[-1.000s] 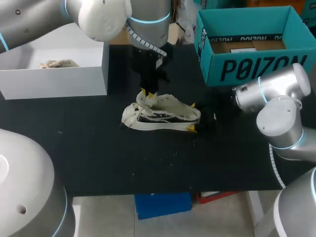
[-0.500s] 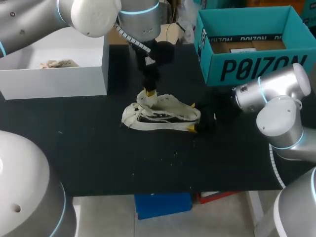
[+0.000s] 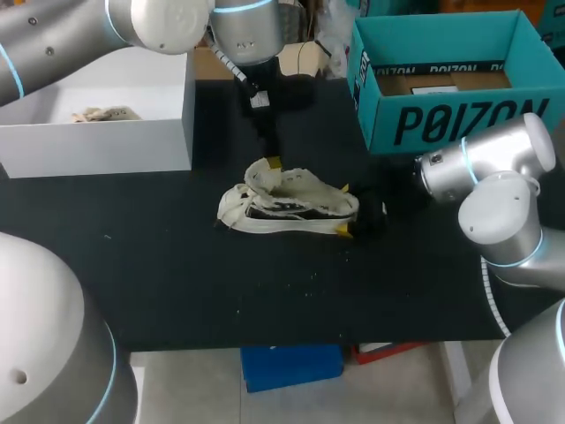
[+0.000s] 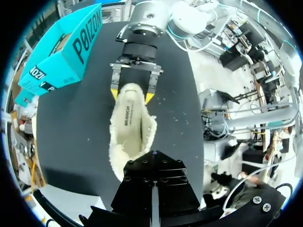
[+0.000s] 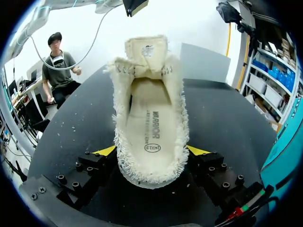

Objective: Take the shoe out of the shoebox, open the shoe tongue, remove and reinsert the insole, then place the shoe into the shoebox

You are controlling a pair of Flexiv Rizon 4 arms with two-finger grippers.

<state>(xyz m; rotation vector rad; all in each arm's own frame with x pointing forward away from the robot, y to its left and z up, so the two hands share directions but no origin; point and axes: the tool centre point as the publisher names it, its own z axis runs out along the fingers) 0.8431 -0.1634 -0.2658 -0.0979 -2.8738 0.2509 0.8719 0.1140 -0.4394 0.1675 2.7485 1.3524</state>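
Noting the change first: over the last second the left gripper (image 3: 275, 162) closes while staying near the shoe (image 3: 287, 208). It still hangs just above the tongue's top edge, and its wrist has swung toward the far side of the bench (image 3: 177, 265). The shoe and the right arm hold position throughout.

Reading: the tongue (image 5: 146, 49) stands up and forward, away from the opening, so the tongue-opening step looks done. The insole (image 5: 149, 118) lies flat inside the shoe, fully exposed. Its removal looks like the next step — not yet begun.

Left gripper state: shut, its fingers pressed together. In the right wrist view it hangs above and beyond the tongue, apart from it, and I see nothing carried in it.

Right gripper (image 5: 151, 150): pinching the shoe at the heel, one yellow tip against each side. The left wrist view shows the same from the toe end. This hold should steady the shoe while the other arm works inside it.

Shoe position: mid-bench, sole down, toe toward the robot's left and heel toward its right. In the left wrist view the toe end lies under the left gripper, with the opening ahead of it. The teal shoebox (image 3: 441, 124) stands open at the far right of the bench — well apart from the shoe.
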